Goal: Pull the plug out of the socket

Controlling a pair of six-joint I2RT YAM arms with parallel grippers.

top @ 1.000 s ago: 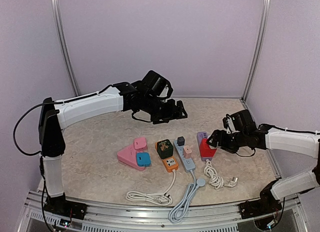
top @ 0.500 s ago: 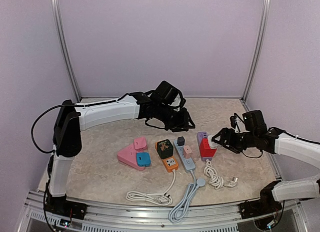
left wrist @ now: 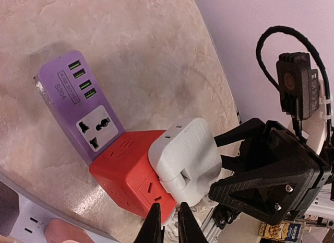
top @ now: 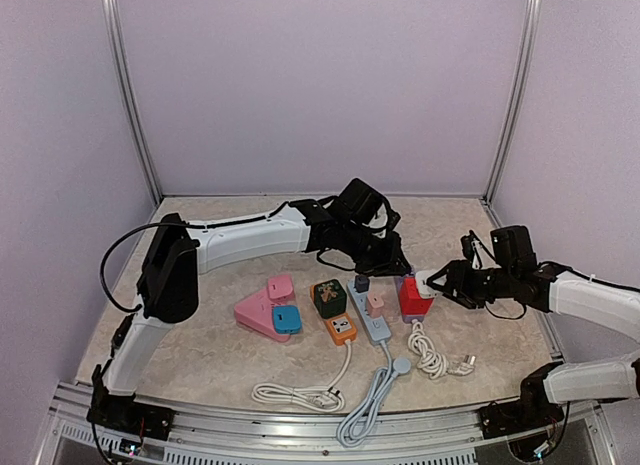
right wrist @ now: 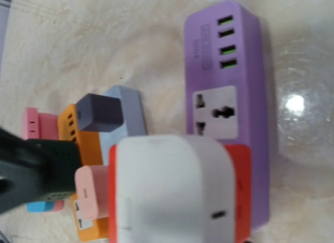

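Observation:
A white plug (top: 424, 282) (left wrist: 182, 159) (right wrist: 172, 191) sits in the right face of a red cube socket (top: 409, 301) (left wrist: 125, 170) (right wrist: 243, 170). The cube rests against a purple power strip (top: 403, 274) (left wrist: 78, 102) (right wrist: 224, 70). My right gripper (top: 438, 282) reaches in from the right. Its black fingers (left wrist: 240, 133) lie along both sides of the plug, though they are out of frame in the right wrist view. My left gripper (top: 399, 269) (left wrist: 168, 223) hangs by the cube. Its jaws are almost together with nothing between them.
To the left lie a grey strip (top: 372, 323) with a pink and a dark plug, an orange socket (top: 340, 329), a green cube (top: 329, 297) and a pink block (top: 258, 313) with a blue plug. Coiled cords (top: 430, 357) (top: 295, 393) lie near the front edge.
My left arm has swung right and down to the red cube, and its jaws have closed. My right gripper has narrowed around the white plug.

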